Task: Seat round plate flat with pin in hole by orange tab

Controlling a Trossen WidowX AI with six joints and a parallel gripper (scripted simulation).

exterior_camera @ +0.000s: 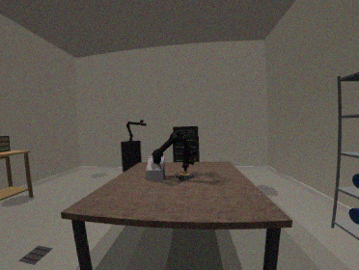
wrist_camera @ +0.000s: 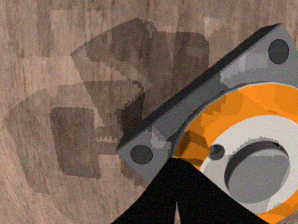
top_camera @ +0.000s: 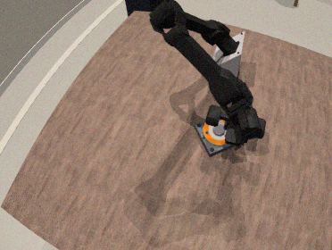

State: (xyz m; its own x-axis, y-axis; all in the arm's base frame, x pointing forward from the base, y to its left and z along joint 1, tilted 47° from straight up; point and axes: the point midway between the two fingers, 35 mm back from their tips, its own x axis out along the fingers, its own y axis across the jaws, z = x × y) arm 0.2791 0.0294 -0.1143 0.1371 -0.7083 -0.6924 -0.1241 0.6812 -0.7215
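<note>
Here we see the arm (top_camera: 203,58) reaching across the wooden table (top_camera: 98,147) to the grey base (top_camera: 210,145), which lies right of the table's middle in the top view. The round plate (top_camera: 209,132), orange around its rim and pale grey inside, sits on that base with the grey post (top_camera: 219,129) rising through its centre.

From the wrist view, our gripper (wrist_camera: 176,212) has its two black fingers pressed together, only a thin seam between them, and nothing is held. The tips (wrist_camera: 174,169) lie against the near-left edge of the plate (wrist_camera: 253,163), just beside a darker orange patch there, which may be the tab (wrist_camera: 189,145), though we cannot be sure. A small dark hole (wrist_camera: 217,152) shows in the plate just right of that patch; we cannot tell whether the pin is in it. Two bolt holes mark the base's corners (wrist_camera: 141,155), one to the left and one at the far right.

In the exterior view the arm (exterior_camera: 166,145) bends down onto the plate near the far end of the table.
</note>
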